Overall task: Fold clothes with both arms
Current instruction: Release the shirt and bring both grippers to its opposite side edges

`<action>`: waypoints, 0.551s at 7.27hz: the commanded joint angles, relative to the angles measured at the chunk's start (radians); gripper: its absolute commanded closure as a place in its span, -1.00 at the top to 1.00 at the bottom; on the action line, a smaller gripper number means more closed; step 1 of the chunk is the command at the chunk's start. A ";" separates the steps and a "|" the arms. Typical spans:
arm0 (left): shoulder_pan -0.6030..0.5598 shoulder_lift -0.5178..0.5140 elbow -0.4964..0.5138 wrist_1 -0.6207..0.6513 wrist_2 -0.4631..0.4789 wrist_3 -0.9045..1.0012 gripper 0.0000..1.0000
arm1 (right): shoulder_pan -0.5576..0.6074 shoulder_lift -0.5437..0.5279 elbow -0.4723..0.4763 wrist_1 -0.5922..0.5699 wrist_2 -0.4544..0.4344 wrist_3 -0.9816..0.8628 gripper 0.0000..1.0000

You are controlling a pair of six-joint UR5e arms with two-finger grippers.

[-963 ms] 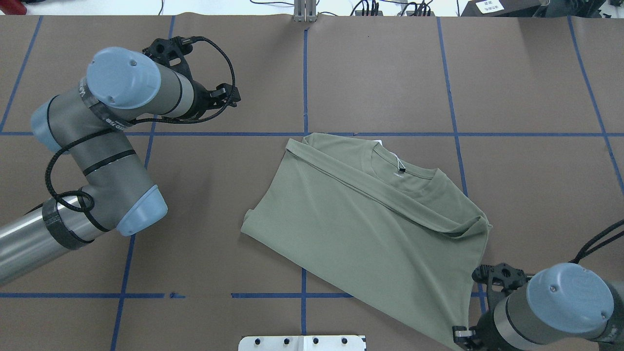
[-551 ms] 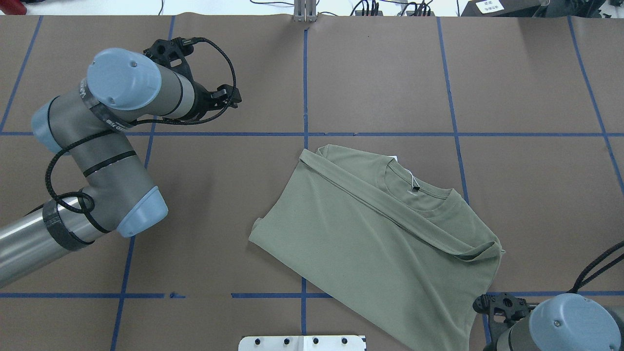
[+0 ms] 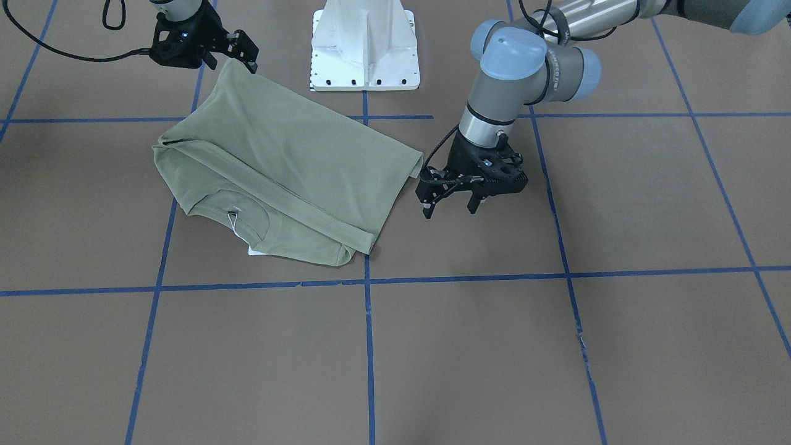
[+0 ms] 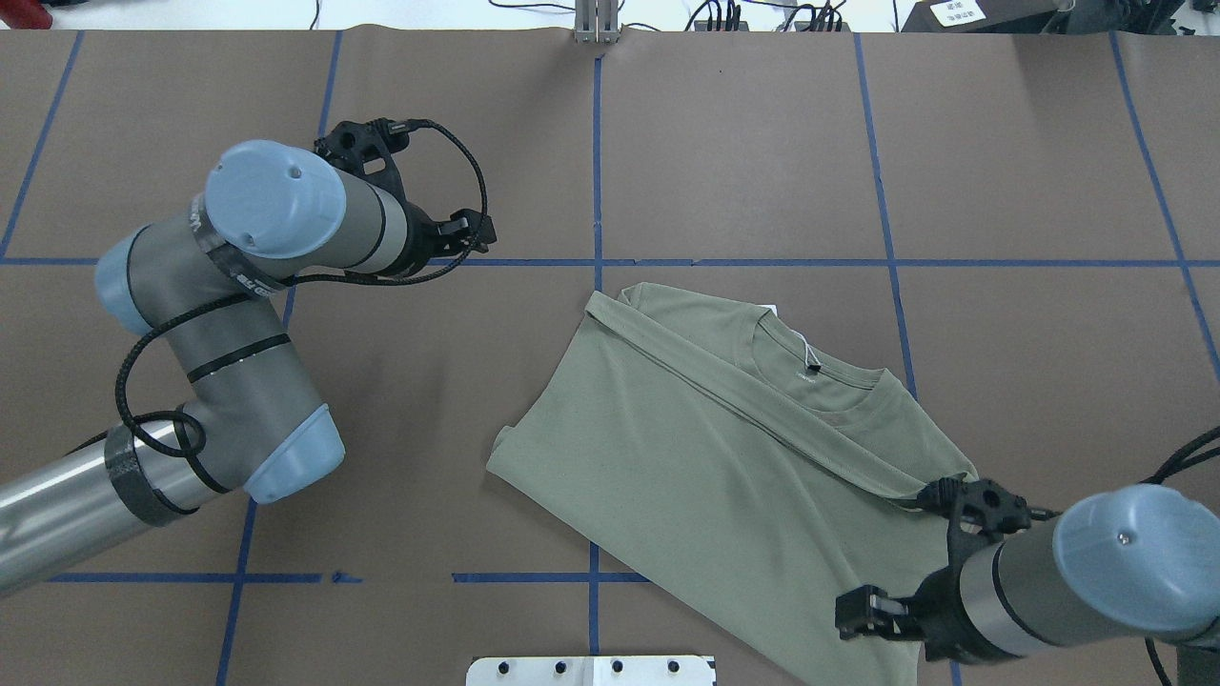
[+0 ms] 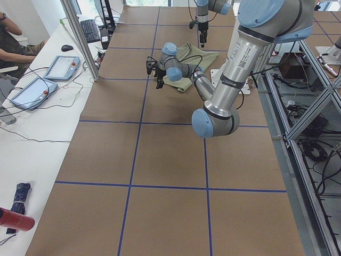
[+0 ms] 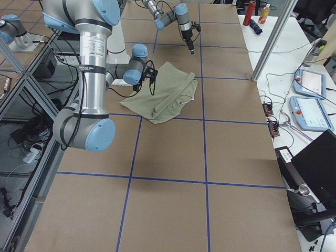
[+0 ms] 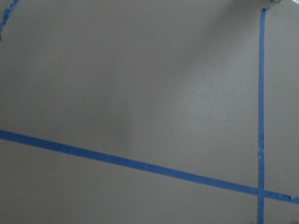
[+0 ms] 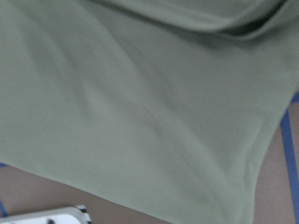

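The sage-green shirt (image 4: 705, 448) lies partly folded and skewed on the brown table, with its collar (image 4: 810, 367) toward the far right and its hem toward the robot. My right gripper (image 4: 865, 615) hangs over the shirt's near right part, beside the hem corner (image 3: 230, 62). It looks open, with nothing between its fingers. The right wrist view shows green cloth (image 8: 140, 102), a strip of table with blue tape and a corner of the white pedestal. My left gripper (image 3: 450, 209) stands open and empty just off the shirt's left hem corner (image 3: 417, 162). The left wrist view shows only table and tape.
The white pedestal (image 3: 366, 46) stands at the near edge, close to the shirt's hem. Blue tape lines (image 4: 598, 162) grid the brown table. In the left side view a side desk with tablets (image 5: 61, 66), a metal post (image 5: 80, 37) and a seated person (image 5: 10, 32) border the table.
The shirt slid toward the robot and to its right, then stopped. My right gripper let go of the hem and came back over the shirt. My left arm moved toward the shirt.
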 commanded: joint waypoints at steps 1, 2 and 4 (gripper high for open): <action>0.141 0.030 -0.058 0.003 0.006 -0.187 1.00 | 0.147 0.109 -0.004 -0.006 0.037 0.000 1.00; 0.178 0.030 -0.058 0.006 0.007 -0.245 0.99 | 0.161 0.117 -0.004 -0.008 0.040 0.000 1.00; 0.227 0.035 -0.050 0.011 0.010 -0.341 0.96 | 0.164 0.123 -0.008 -0.006 0.038 0.000 1.00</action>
